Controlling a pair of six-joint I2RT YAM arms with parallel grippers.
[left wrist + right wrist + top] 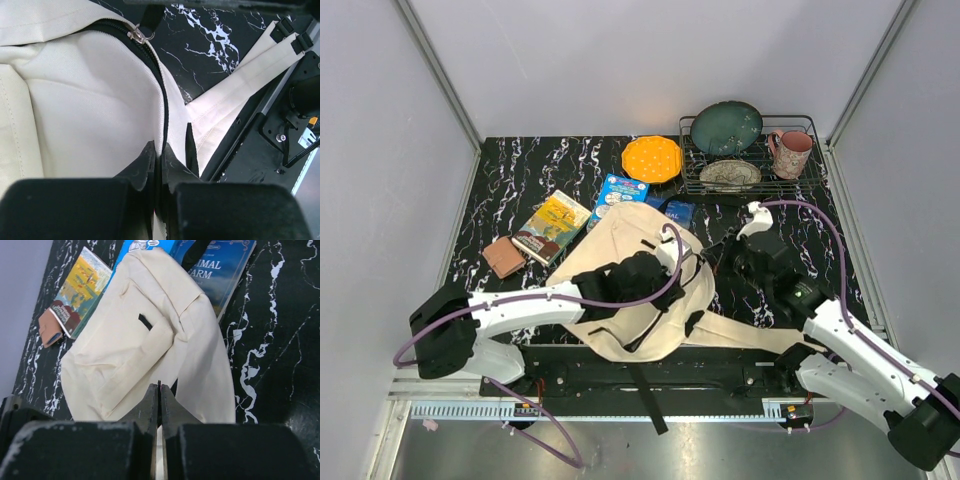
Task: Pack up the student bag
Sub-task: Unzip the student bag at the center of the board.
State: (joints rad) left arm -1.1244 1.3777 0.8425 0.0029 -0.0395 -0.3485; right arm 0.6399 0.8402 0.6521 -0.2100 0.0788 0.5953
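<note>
Now both claws are clenched on the student bag (620,240): the left claw (159,152) beside the zipper (161,90), the right claw (159,390) on its pull tab. To open the mouth well, we should pull apart gently, so the cloth does not slip. The bag lies in the middle of the counter (520,180), pocket upward, its long axis running near to far, straps (755,335) trailing near-right.
</note>
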